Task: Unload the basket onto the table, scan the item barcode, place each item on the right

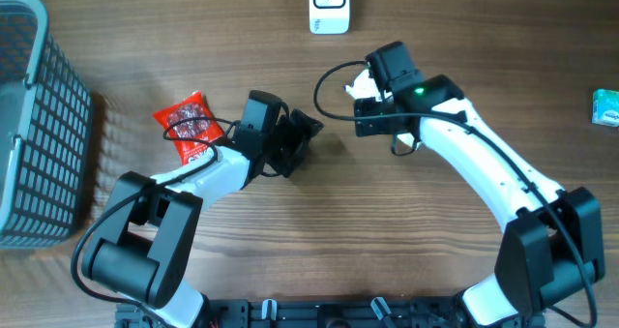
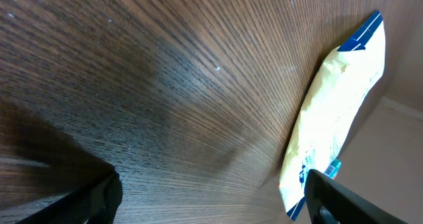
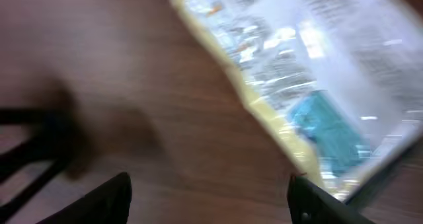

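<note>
Packet [image 3: 310, 72] lies just ahead of the right end effector [image 3: 208, 184]; jaws parted.

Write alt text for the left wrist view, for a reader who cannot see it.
A pale yellow plastic packet with blue edging lies at the right on the brown wood-grain table. The left gripper is open, its dark fingertips at the bottom corners with nothing between them.

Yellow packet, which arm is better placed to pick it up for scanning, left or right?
Right. The right gripper hangs open just beside the yellow packet, which fills much of its wrist view. The left gripper is open too, but the packet lies off to one side, at the edge of its view.
</note>
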`<action>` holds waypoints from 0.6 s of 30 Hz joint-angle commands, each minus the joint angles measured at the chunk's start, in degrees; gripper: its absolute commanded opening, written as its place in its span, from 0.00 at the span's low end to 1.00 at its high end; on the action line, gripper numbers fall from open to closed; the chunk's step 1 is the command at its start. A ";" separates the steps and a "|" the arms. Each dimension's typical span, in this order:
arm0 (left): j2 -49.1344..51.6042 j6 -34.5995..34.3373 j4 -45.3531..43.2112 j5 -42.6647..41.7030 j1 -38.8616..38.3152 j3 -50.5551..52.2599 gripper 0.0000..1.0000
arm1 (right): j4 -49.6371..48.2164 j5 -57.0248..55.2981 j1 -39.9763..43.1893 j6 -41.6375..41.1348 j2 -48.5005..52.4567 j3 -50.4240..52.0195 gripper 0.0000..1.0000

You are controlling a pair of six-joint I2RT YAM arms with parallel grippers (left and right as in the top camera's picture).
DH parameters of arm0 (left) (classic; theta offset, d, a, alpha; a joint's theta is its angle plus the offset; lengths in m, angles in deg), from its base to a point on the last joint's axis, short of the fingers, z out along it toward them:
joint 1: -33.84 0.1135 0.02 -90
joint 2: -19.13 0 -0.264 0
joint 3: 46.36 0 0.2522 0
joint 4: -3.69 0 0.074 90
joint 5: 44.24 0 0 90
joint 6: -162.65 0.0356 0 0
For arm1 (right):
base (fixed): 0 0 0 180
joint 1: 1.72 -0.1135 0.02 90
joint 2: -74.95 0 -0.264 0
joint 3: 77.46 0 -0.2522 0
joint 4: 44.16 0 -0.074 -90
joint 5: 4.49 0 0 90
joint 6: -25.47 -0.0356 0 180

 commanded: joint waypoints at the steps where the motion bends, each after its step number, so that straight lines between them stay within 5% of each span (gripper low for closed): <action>1: 3.17 0.92 2.40 4.63 0.09 2.86 0.86 | -0.46 14.14 -1.60 0.02 0.63 -1.36 0.76; 7: 3.17 0.92 2.40 4.61 0.07 2.86 0.85 | -0.33 12.37 -4.66 0.07 0.63 -1.36 0.77; 14: 3.17 2.25 0.79 4.61 -2.01 2.86 0.73 | 2.23 3.65 -7.39 4.28 0.63 -1.36 1.00; 18: 3.17 6.88 -3.39 3.52 -4.46 2.86 0.80 | 3.04 -1.88 -5.07 -2.69 0.63 -1.36 1.00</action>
